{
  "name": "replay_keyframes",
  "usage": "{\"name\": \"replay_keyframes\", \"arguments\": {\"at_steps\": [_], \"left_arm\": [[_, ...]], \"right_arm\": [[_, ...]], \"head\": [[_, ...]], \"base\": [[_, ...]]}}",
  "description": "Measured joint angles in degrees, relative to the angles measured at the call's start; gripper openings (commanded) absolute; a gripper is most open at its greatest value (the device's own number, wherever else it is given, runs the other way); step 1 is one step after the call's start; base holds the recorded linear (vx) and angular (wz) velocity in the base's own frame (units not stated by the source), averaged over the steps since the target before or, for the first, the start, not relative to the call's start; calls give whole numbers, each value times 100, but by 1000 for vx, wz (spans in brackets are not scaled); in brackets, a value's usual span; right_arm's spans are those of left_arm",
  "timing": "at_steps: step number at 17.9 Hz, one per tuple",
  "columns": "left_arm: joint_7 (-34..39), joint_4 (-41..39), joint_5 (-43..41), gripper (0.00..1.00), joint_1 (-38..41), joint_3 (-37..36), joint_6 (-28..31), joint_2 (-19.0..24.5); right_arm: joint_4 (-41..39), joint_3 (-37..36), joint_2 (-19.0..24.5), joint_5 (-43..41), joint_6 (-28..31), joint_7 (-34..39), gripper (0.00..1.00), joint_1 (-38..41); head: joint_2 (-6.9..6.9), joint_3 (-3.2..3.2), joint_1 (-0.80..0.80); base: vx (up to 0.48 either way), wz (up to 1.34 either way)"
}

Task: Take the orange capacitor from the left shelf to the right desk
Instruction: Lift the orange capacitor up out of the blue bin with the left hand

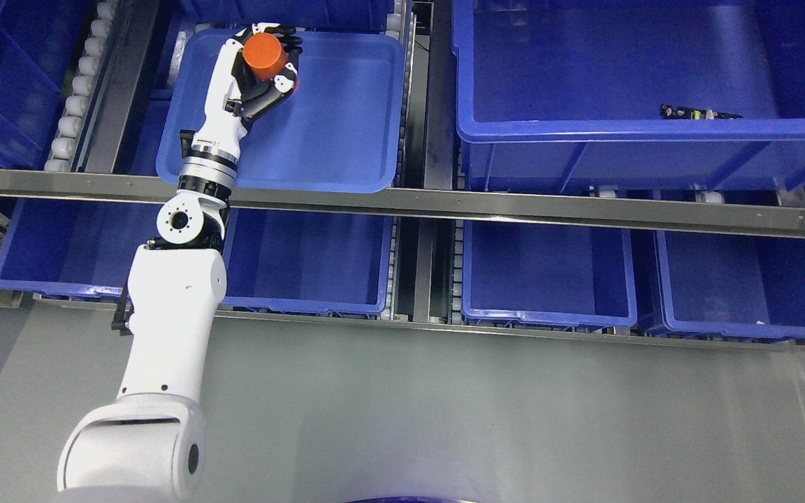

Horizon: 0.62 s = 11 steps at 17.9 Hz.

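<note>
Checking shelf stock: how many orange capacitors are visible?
1: the orange cylindrical capacitor is gripped in the left robot hand, above the shallow blue plastic tray. Others may be hidden.

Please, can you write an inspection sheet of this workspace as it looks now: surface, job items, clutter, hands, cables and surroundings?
Surface: shallow blue tray on the upper shelf level, behind a metal rail.
Job's things: orange capacitor, held above the tray's far-left corner.
Clutter: small dark part lying in the large blue bin on the right.
Hands: left hand closed around the capacitor; right hand not in view.
Cables: nothing seen.
Surroundings: lower row of blue bins, white rollers at the left, grey floor below.
</note>
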Motion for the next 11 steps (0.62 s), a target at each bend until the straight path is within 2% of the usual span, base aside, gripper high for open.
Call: {"name": "replay_keyframes", "arguments": {"at_steps": [3, 7, 11], "left_arm": [[36, -544, 161, 1, 262, -40, 21, -1], [577, -1252, 279, 1, 661, -71, 89, -2], [774, -1906, 331, 1, 1194, -102, 75, -3]], "right_arm": [[0, 0, 0, 0, 0, 0, 100, 0], [0, 0, 0, 0, 0, 0, 100, 0], [0, 0, 0, 0, 0, 0, 100, 0]], "head": [[0, 0, 0], [0, 0, 0], [0, 0, 0]], "base": [[0, 0], [0, 0], [0, 0]]}}
